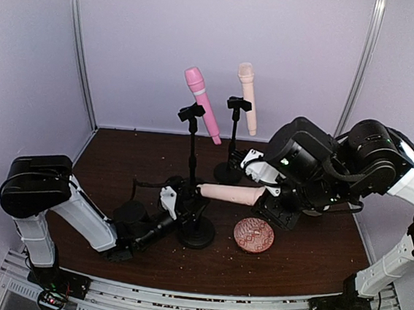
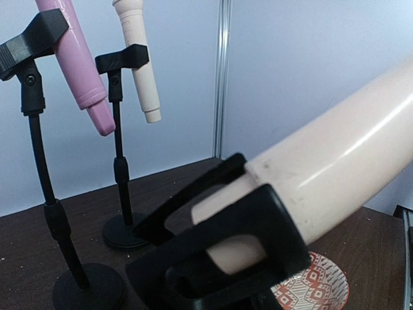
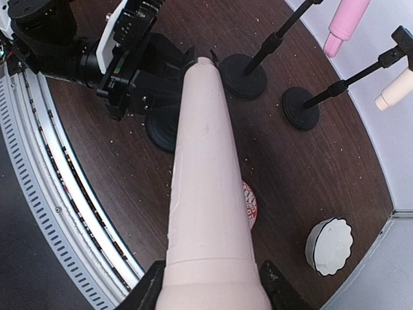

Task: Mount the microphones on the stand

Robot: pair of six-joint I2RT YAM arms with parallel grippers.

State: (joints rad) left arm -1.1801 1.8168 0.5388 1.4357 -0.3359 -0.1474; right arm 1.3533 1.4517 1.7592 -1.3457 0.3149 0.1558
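My right gripper [image 1: 261,192] is shut on the head end of a peach-cream microphone [image 1: 229,194] and holds it aslant; it fills the right wrist view [image 3: 206,194], with black fingers [image 3: 145,290] either side. Its tail end sits inside the black clip [image 2: 219,258] of a short stand [image 1: 195,234]. My left gripper [image 1: 180,200] holds that stand near the clip; its fingers do not show in the left wrist view. The pink microphone [image 1: 201,103] and the other cream microphone [image 1: 247,96] sit clipped in two tall stands behind.
A round patterned dish [image 1: 253,235] lies right of the short stand's base. A white scalloped lid [image 3: 329,245] lies by the right wall. The tall stands' bases [image 3: 242,74] [image 3: 300,106] stand just beyond the clip. Crumbs dot the brown table.
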